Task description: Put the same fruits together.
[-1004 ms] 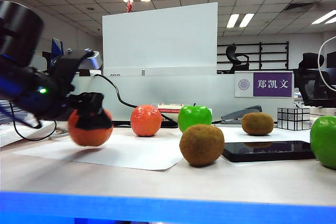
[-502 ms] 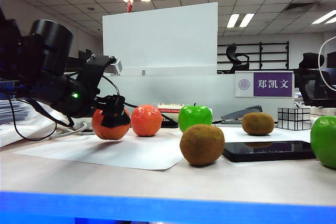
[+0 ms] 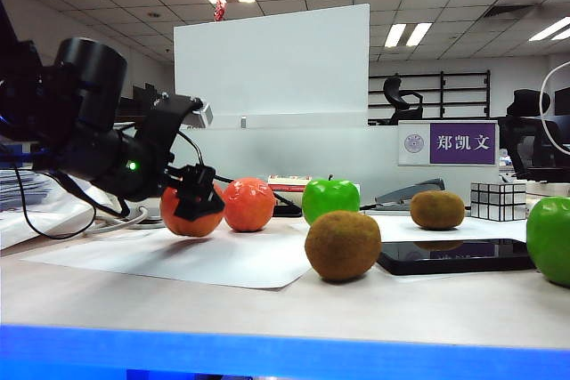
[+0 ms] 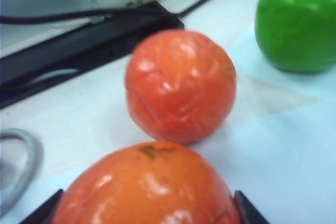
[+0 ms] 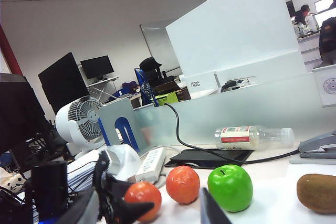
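Our left gripper (image 3: pixel 194 205) is clamped on a glossy orange-red dimpled toy fruit (image 3: pixel 189 213), its black fingers (image 3: pixel 200 199) wrapped over the top and sides. The arm comes in from the left of the exterior view, bent forward and low over a white paper sheet (image 3: pixel 178 255). We cannot tell whether the held fruit touches the sheet.

Nearest the exterior camera is a brown fuzzy oval kiwi (image 3: pixel 343 245), with a flat black phone (image 3: pixel 454 256) just beside it and a shiny green apple (image 3: pixel 549 239) at the right edge. Farther back, the held fruit sits just beside the second orange-red fruit (image 3: pixel 248 205), with a second green apple with a stem (image 3: pixel 329 199) past that, then the other kiwi (image 3: pixel 437 210) and a silver mirror cube (image 3: pixel 498 201).

Our left wrist view shows what the exterior view cannot: the fingertips (image 4: pixel 249 211) at each side of the held fruit.

Our right gripper (image 5: pixel 152 203) appears only in its own wrist view, its jaws spread with nothing between them, looking out at the orange pair, an apple and a clear plastic bottle (image 5: pixel 252 136) lying beyond.
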Available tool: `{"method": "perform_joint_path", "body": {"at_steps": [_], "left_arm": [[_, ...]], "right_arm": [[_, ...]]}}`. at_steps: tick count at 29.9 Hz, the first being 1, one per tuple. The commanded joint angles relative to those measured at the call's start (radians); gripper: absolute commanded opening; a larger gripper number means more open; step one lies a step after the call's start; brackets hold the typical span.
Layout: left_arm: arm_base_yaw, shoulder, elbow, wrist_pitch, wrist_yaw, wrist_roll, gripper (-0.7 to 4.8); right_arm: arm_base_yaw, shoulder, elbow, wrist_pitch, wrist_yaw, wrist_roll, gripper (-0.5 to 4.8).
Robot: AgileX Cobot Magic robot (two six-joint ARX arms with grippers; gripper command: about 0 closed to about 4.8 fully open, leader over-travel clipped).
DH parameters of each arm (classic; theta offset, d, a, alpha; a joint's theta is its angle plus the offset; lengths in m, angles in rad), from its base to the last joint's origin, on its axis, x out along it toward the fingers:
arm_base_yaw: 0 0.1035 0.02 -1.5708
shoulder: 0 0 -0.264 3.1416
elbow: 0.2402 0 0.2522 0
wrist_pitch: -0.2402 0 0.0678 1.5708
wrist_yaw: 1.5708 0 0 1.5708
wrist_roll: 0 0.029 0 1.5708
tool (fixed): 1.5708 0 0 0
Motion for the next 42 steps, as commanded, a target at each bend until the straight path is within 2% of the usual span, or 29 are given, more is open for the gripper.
{"method": "perform_joint_path", "body": {"at_steps": [1,4,6,8,9,10,18,22,26,30,32,34,35,36,37,42], "left_arm": [[0.0,0.011,0.005,-0.005,0.011,0.011,1.87],[0.0,0.011,0.006,-0.001,0.011,0.011,2.0],[0.0,0.011,0.006,0.005,0.01,0.016,3.21],[0.0,0.011,0.006,0.004,0.011,0.029,3.44],[0.0,0.011,0.006,0.004,0.01,0.03,3.95],[0.0,0.011,0.006,0.005,0.007,0.03,4.77],[-0.001,0.011,0.006,0.029,-0.047,0.034,4.79],[-0.001,0.007,0.006,0.107,-0.151,0.033,4.79],[-0.001,0.002,0.006,0.117,-0.142,0.032,4.79],[-0.002,-0.009,0.006,0.117,-0.036,-0.032,4.79],[-0.003,-0.033,0.007,0.117,0.049,-0.116,4.79],[-0.008,-0.068,0.007,0.118,0.121,-0.193,4.79],[-0.019,-0.096,0.007,0.118,0.153,-0.208,4.79],[-0.025,-0.109,0.007,0.117,0.174,-0.21,4.79],[-0.045,-0.138,0.007,0.116,0.197,-0.208,4.79],[-0.092,-0.201,0.007,0.086,0.222,-0.21,4.79]], "right_arm": [[0.001,-0.001,0.005,0.019,-0.005,-0.005,2.67],[0.001,-0.001,0.005,0.019,-0.005,-0.005,2.68],[0.001,-0.001,0.005,0.019,-0.005,-0.005,2.79],[0.001,-0.001,0.005,0.019,-0.005,-0.005,2.79],[0.001,-0.001,0.005,0.019,-0.005,-0.005,2.79],[0.001,-0.001,0.005,0.019,-0.005,-0.005,2.79],[0.001,-0.001,0.005,0.013,-0.005,-0.005,2.8],[0.001,-0.001,0.005,-0.017,-0.008,-0.005,2.88],[0.001,-0.001,0.005,-0.07,-0.032,-0.006,2.97],[0.001,-0.001,0.005,-0.064,-0.027,-0.039,3.0],[0.0,-0.001,0.004,-0.09,-0.019,-0.074,3.21],[0.0,-0.001,0.004,-0.129,0.018,-0.089,3.62],[0.0,-0.001,0.004,-0.163,0.049,-0.095,4.09],[0.0,-0.001,0.004,-0.189,0.068,-0.117,4.62],[0.001,-0.001,0.003,-0.235,0.098,-0.159,4.79],[0.001,-0.001,-0.005,-0.329,0.162,-0.224,4.79]]}}
